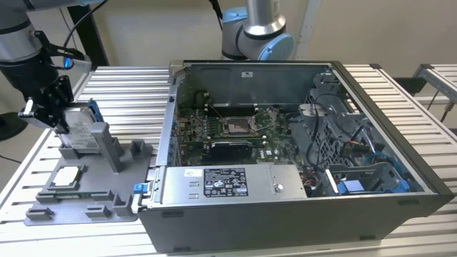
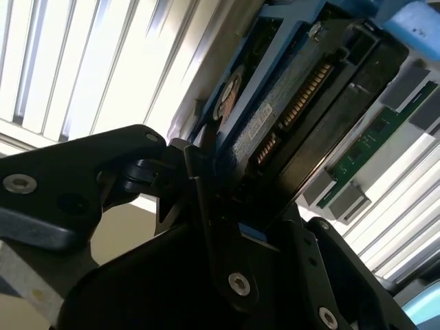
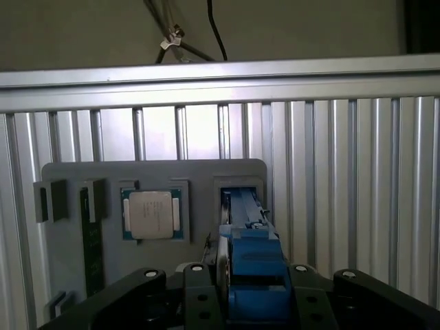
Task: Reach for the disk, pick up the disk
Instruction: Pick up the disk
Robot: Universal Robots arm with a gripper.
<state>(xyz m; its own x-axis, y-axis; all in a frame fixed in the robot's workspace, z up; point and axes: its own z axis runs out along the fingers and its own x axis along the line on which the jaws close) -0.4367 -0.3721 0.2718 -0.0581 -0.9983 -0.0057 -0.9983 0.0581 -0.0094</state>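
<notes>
Silver-grey with blue rails, the one disk [image 1: 81, 134] stood on edge at the single grey fixture [image 1: 100, 195], lodged between the fingers of the one gripper [image 1: 57, 121], which had closed against its faces. One processor chip [image 3: 151, 214] lay on the fixture, and one open computer case [image 1: 286, 227] sat beside it.

The hand [image 1: 57, 123] partly hides the top of the disk [image 1: 81, 136].
</notes>
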